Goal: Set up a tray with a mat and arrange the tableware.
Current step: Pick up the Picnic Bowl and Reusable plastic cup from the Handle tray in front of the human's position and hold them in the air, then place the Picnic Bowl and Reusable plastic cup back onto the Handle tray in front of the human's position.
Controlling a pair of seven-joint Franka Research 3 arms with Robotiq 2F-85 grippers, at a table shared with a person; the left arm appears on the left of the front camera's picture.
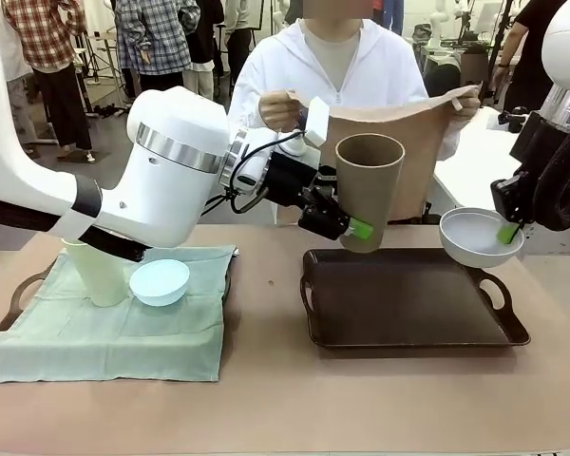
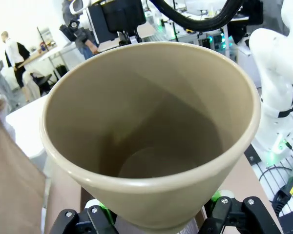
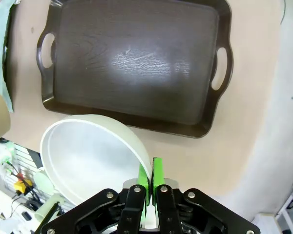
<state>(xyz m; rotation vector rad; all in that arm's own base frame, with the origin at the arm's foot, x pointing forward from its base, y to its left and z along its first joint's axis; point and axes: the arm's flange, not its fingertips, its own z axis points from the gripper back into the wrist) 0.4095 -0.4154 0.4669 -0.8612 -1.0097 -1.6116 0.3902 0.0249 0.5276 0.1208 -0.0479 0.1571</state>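
the left tool (image 1: pixel 347 228) is gripping the brown cup (image 1: pixel 369 190) low on its body, holding it upright in the air above the far left corner of the dark brown tray (image 1: pixel 408 304), which sits bare on the counter (image 1: pixel 266 380). from the left wrist view you look straight down into the cup's mouth, with green pads (image 2: pixel 95 204) pressed to its outer wall on both sides. the right tool (image 1: pixel 509 231) is clamped on the rim of the whitish bowl (image 1: pixel 475 236), lifting it tilted off the tray's far right corner; the right wrist view shows the two green fingers (image 3: pixel 157 173) squeezed together on the bowl's edge, one inside and one outside, with the tray lying beyond. over on the left side of the counter a pale green cloth (image 1: pixel 104 332) is spread over a second tray whose handle (image 1: pixel 19 290) pokes out, and on the cloth stand the pale green cup (image 1: pixel 97 274) and, just beside it, the light blue bowl (image 1: pixel 160 281). across the counter a person in white (image 1: pixel 342 66) holds up a brown mat (image 1: pixel 408 142) with both hands, behind the raised cup.
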